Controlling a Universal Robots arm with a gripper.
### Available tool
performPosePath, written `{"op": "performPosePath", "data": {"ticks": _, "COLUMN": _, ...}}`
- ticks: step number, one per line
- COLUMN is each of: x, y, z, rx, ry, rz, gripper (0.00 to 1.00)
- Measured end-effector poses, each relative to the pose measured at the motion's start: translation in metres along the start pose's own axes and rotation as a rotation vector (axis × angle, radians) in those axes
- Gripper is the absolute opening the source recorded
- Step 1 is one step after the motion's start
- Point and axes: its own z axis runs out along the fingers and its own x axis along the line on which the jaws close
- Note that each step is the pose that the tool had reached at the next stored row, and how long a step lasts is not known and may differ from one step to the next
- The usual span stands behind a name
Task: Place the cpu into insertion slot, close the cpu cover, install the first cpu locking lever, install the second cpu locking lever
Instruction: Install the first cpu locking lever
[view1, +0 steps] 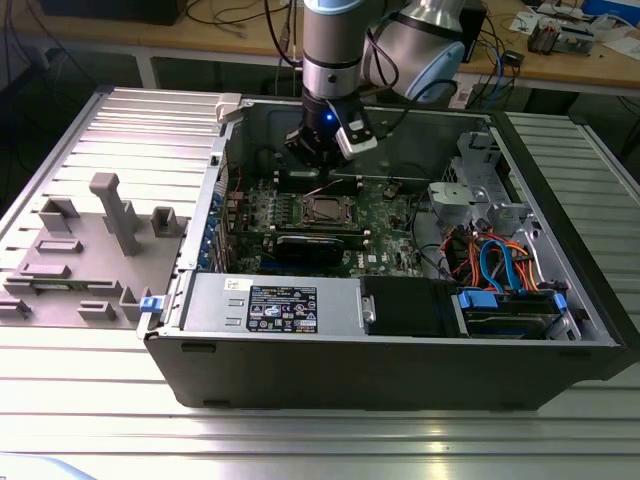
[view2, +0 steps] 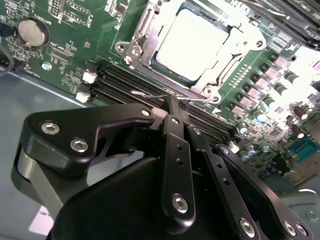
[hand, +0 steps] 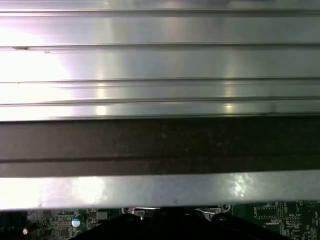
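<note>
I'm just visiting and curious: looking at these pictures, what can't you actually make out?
- The cpu top: washed out by glare in the second wrist view, so any marking is lost.
- The thin wire lever at the hand: whether it is touched or just close by is unclear.
- The insertion slot in the exterior view: too small to judge its latches.
- The motherboard in the first wrist view: mostly hidden behind the case wall.

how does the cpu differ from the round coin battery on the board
The cpu is square with a pale, bright metal top; the coin battery is round and duller grey. The cpu is much larger and sits framed by the cpu cover, while the battery sits in its own dark round holder. Both lie flat on the green board.
</note>
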Motion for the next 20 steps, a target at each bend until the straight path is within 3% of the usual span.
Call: {"op": "performPosePath", "data": {"ticks": 20, "x": -0.0156, "y": 0.0025, "z": 0.0034, "rx": 0.0036, "ry": 0.0002, "rz": -0.002, "gripper": 0.11}}
